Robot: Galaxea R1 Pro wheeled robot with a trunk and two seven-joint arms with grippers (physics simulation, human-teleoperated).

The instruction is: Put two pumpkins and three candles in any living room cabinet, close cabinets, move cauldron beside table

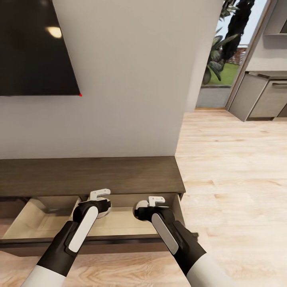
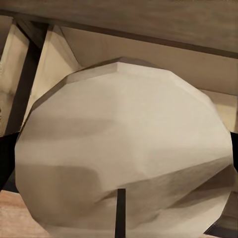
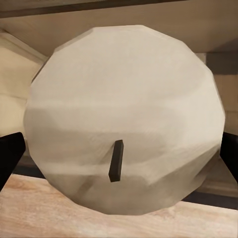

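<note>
Two arms reach down over the cabinet, a long low dark-brown console against the pale wall, its wide drawer pulled out toward the robot so the beige inside shows. Light wood floor runs off to the right of it toward grey kitchen units, and a dark screen hangs on the wall above the console's left part. Over the open drawer, the left gripper is clenched on a pale, faceted round candle with a short dark wick; black fingertips press at its sides in the left wrist view. Beside it, the right gripper grasps a second candle of the same off-white shape, its wick standing near the middle, dark fingers at either flank, above the drawer's front edge.
</note>
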